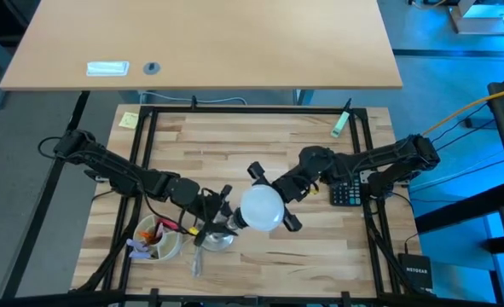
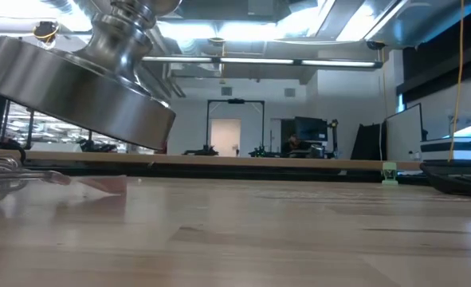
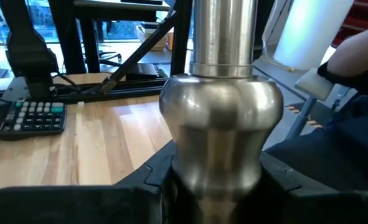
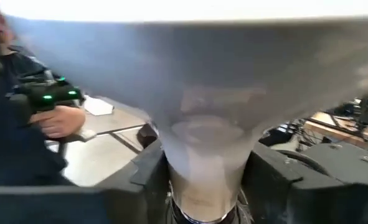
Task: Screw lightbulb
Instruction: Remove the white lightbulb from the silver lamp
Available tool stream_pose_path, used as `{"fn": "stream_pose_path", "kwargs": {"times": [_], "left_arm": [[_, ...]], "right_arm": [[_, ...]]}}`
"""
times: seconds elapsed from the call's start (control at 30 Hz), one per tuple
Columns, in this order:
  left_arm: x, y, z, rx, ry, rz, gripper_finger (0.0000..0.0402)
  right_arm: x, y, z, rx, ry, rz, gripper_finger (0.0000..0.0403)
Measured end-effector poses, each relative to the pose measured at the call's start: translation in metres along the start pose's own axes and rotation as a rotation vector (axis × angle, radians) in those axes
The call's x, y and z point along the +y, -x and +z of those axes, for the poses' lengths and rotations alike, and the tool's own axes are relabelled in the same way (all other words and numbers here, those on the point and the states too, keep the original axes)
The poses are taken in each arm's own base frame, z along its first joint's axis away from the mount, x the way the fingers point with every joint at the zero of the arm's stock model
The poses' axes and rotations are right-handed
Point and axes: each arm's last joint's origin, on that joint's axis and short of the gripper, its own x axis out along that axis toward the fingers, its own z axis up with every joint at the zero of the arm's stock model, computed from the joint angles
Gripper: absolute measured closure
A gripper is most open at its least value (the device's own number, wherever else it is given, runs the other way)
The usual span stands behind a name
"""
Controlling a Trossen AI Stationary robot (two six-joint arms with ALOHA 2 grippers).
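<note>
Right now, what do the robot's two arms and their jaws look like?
Both arms are dark, nearly black, built of jointed tubular segments. The left arm carries black cables and a small yellow piece near its wrist. The right arm also has a small yellow piece near its wrist. Each ends in two blocky black jaws with flat inner faces.

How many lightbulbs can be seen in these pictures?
1. The lightbulb is held by the right gripper beside the silver stand, which the left gripper clamps. None other shows.

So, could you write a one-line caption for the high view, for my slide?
Left claw holds the silver stand while right claw grips the lightbulb above it.
</note>
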Motion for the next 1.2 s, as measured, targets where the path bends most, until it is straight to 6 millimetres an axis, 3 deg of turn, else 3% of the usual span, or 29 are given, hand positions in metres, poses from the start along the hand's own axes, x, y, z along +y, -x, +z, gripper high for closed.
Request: {"fn": "stream_pose_path", "kwargs": {"times": [0.2, 0.4, 0.67, 0.83, 1.2], "left_arm": [[0.002, 0.000, 0.001, -0.008, -0.002, 0.055, 0.0280], [0.003, 0.000, 0.000, -0.011, -0.001, 0.107, 0.0280], [0.004, 0.009, 0.006, -0.024, -0.002, 0.202, 0.0280], [0.005, 0.011, 0.009, -0.047, -0.002, 0.265, 0.0280], [0.018, 0.020, 0.012, -0.076, -0.075, 0.771, 0.0280]], "right_arm": [[-0.004, 0.001, -0.001, 0.020, -0.001, -0.126, 0.0120], [-0.004, 0.008, 0.004, 0.086, -0.015, -0.210, 0.0059], [0.005, 0.043, 0.029, 0.246, -0.056, -0.347, 0.0049], [0.009, 0.062, 0.046, 0.249, -0.112, -0.443, 0.0049], [0.005, 0.062, 0.056, 0.153, -0.100, -0.549, 0.0049]]}}
